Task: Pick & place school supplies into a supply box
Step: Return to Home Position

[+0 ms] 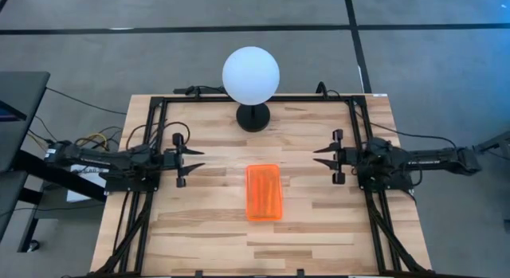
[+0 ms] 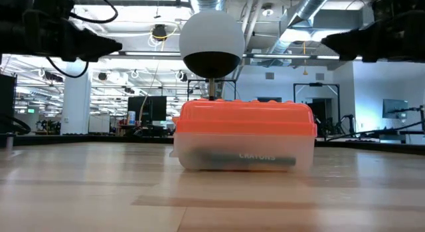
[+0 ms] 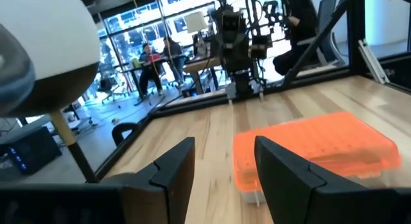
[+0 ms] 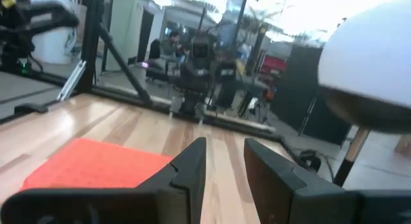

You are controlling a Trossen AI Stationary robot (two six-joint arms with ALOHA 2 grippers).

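1. Clear plastic supply box with orange ribbed lid [image 1: 263, 192], closed, lies mid-way on the pale wooden surface [image 1: 319, 230], long axis front-to-back.
2. Left gripper [image 1: 199, 157] and right gripper [image 1: 317, 156] flank it, about equally distant, fingers spread, empty.

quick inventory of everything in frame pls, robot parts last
supply box: 1, orange lid on clear body, closed, table centre
contents: count cannot tell, dark shape behind the clear wall
globe lamp: 1, white globe on black base, beyond the box near the table's edge
table: 1, light wood
frame: 1, black rails along the table's edges
people: at least two, seated in the room beyond
left gripper: 1, black, open, empty, apart from the box
right gripper: 1, black, open, empty, opposite side
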